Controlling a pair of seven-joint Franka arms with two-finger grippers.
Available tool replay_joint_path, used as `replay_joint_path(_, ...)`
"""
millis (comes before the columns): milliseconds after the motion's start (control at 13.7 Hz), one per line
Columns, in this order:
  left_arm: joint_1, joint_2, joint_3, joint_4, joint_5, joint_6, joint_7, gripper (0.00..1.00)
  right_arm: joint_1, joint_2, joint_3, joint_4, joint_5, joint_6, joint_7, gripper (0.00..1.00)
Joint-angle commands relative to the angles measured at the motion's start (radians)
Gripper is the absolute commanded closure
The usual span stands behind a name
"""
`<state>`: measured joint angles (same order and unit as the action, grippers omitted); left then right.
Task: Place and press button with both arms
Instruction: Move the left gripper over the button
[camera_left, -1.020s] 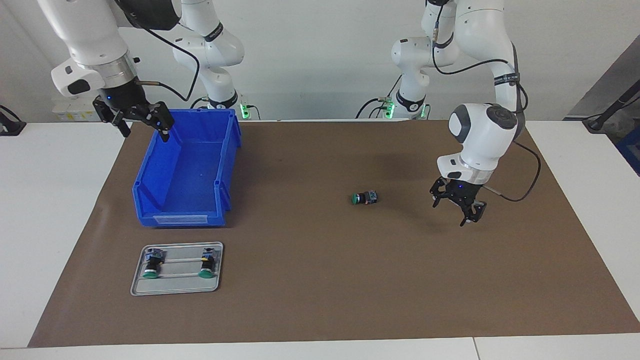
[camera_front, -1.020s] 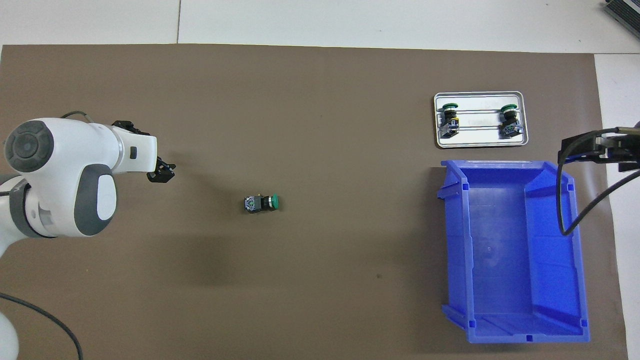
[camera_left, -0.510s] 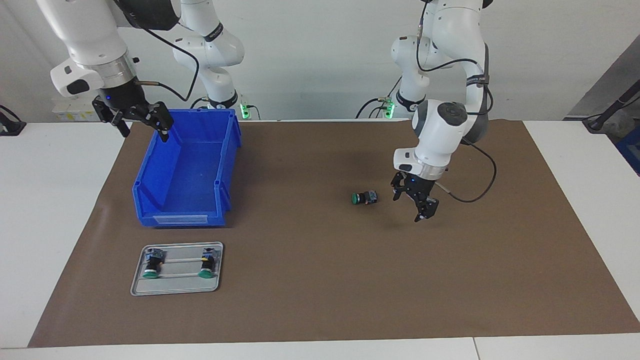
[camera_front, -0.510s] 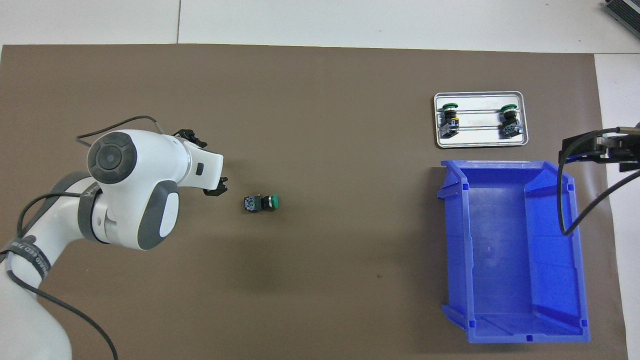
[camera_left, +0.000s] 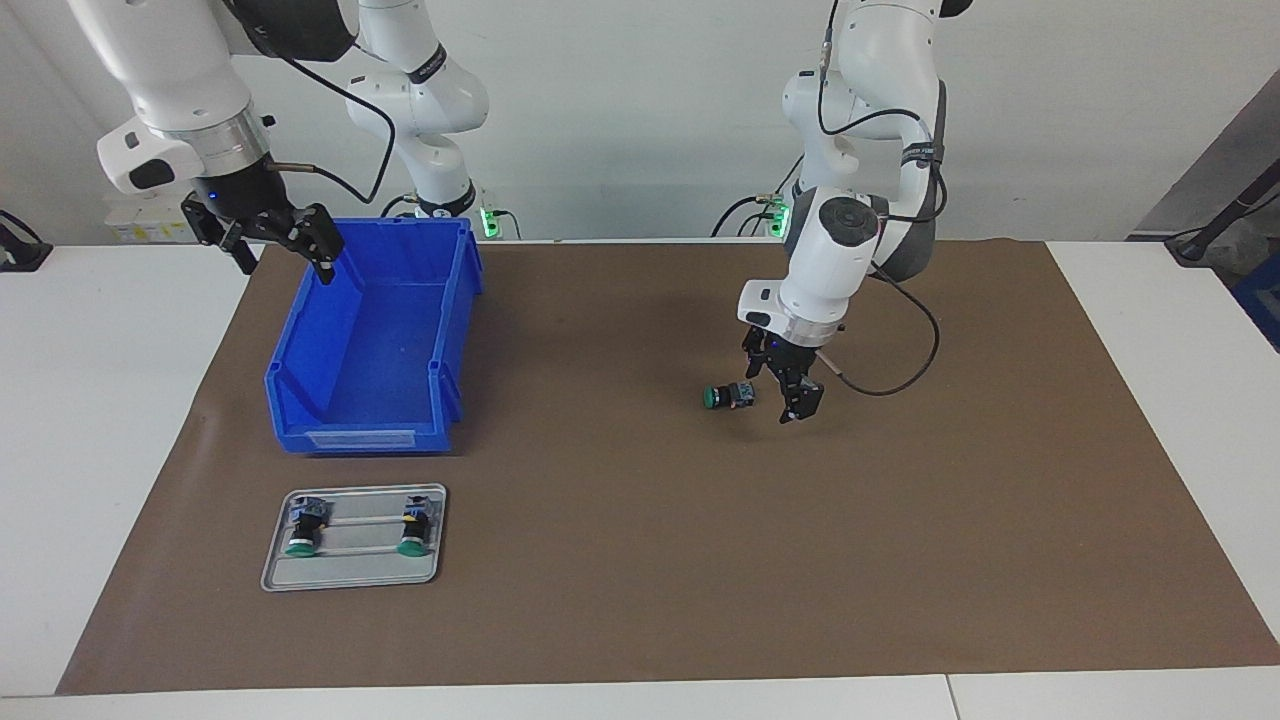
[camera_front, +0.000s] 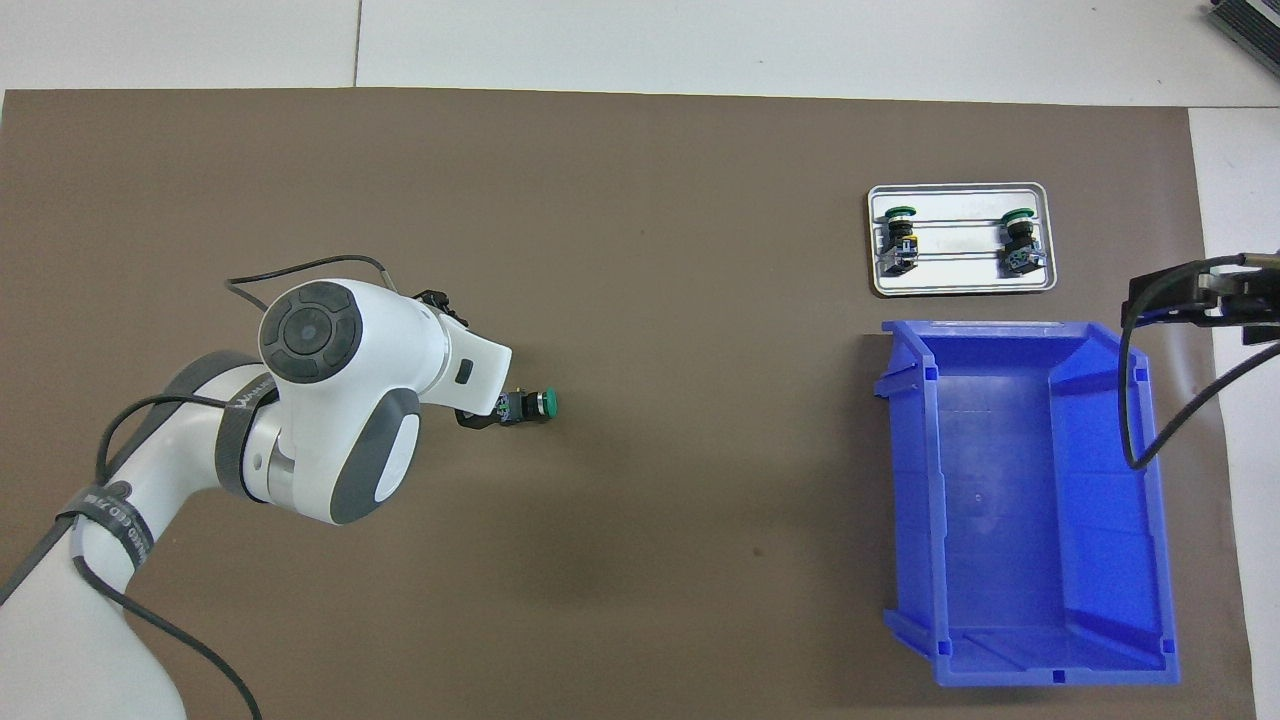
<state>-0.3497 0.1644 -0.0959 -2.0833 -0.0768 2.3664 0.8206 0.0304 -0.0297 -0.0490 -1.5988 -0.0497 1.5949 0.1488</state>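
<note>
A green-capped button lies on its side on the brown mat near the table's middle. My left gripper is open and hangs low right beside the button's black rear end, toward the left arm's end of the table, with nothing between its fingers. From overhead its white wrist covers most of the gripper. My right gripper waits open and raised over the rim of the blue bin, holding nothing.
A small metal tray holds two more buttons, farther from the robots than the empty blue bin. The brown mat covers the table.
My left arm has swung in from its own end of the table toward the middle, bringing its open gripper right beside the button. The button and the right arm have not moved.
</note>
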Motion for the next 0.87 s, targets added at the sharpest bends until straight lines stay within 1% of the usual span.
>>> replay_joint_path(0, -0.051, -0.017, 0.009, -0.004, -0.009, -0.03, -0.006, 0.0, -0.014, -0.016, 0.003, -0.024, 0.004, 0.02, -0.025, 0.0)
replay_joint_path(291, -0.092, -0.014, 0.009, -0.015, -0.009, -0.026, -0.005, 0.0, -0.014, -0.016, 0.003, -0.024, 0.004, 0.019, -0.023, 0.0)
replay_joint_path(583, -0.117, 0.004, 0.009, -0.018, -0.009, -0.018, 0.012, 0.0, -0.014, -0.018, 0.003, -0.027, 0.004, 0.019, -0.025, 0.0)
replay_joint_path(801, -0.118, 0.033, 0.009, -0.02, -0.009, -0.006, 0.04, 0.03, -0.015, -0.018, 0.003, -0.027, 0.004, 0.019, -0.023, 0.0)
